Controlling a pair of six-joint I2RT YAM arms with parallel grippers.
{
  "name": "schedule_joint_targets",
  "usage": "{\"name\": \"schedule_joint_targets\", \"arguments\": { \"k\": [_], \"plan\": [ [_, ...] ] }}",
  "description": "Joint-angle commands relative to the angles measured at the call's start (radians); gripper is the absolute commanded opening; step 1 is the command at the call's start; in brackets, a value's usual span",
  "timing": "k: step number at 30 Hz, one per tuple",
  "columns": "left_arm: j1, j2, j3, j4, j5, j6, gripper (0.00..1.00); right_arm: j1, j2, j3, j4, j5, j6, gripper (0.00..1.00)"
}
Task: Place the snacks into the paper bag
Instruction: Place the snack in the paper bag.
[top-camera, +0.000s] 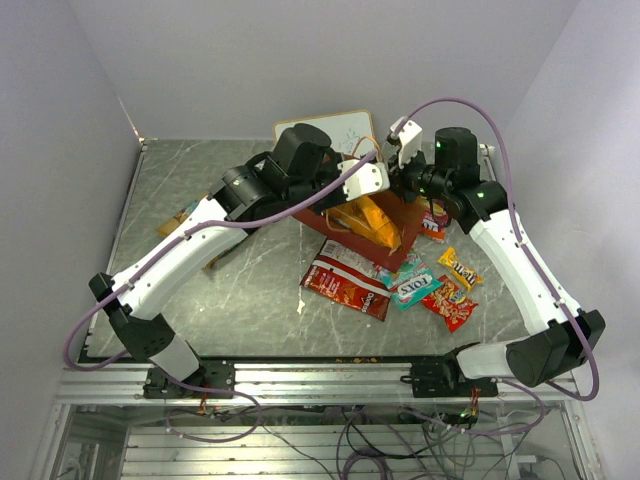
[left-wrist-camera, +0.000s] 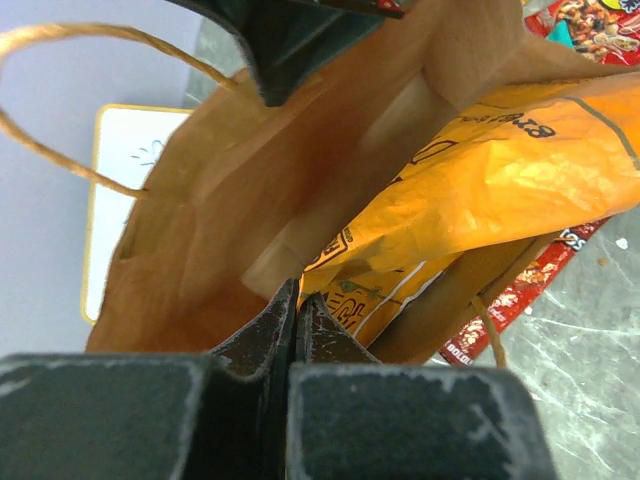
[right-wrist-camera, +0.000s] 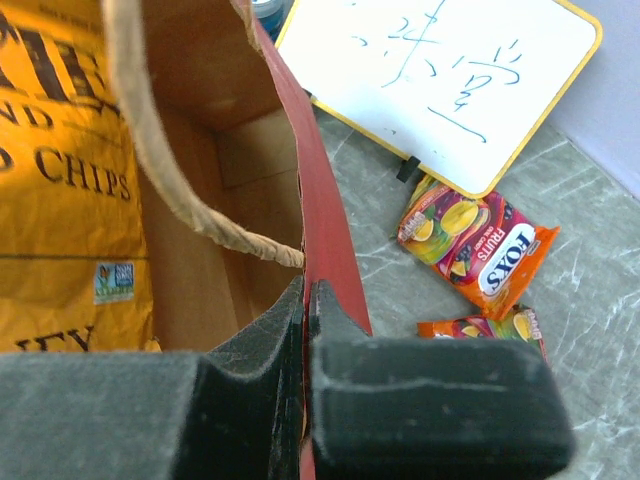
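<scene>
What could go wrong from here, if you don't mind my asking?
The left end effector pinches the orange chip bag and the right end effector pinches the paper bag by its rim; releasing the paper bag may let its mouth collapse. The orange chip bag lies only partly inside and could slide out.

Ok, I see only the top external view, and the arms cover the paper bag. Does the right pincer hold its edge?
Observer: Yes. In the right wrist view the right pincer is shut on the red wall of the paper bag.
Operator: And the left one?
Observer: The left pincer is shut on the corner of the orange chip bag.
Operator: Is something inside?
Observer: Yes. The orange chip bag lies inside against one wall. The rest of the inside shows bare brown paper.
</scene>
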Motion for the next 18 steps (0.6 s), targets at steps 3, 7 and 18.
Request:
{"name": "schedule_joint_targets", "arguments": {
  "k": [3, 7, 18],
  "plan": [
    [0.006, 0.035, -0.029, 0.106, 0.061, -0.075, 0.07, -0.008, -0.006, -0.002, 0.041, -0.015, 0.041, 0.0],
    [0.042, 0.042, -0.06, 0.138, 0.083, -0.085, 0.07, -0.008, -0.013, -0.009, 0.043, -0.007, 0.033, 0.0],
    [0.084, 0.057, -0.192, 0.218, 0.143, -0.016, 0.07, -0.017, -0.022, -0.031, 0.061, 0.02, 0.077, 0.0]
  ]
}}
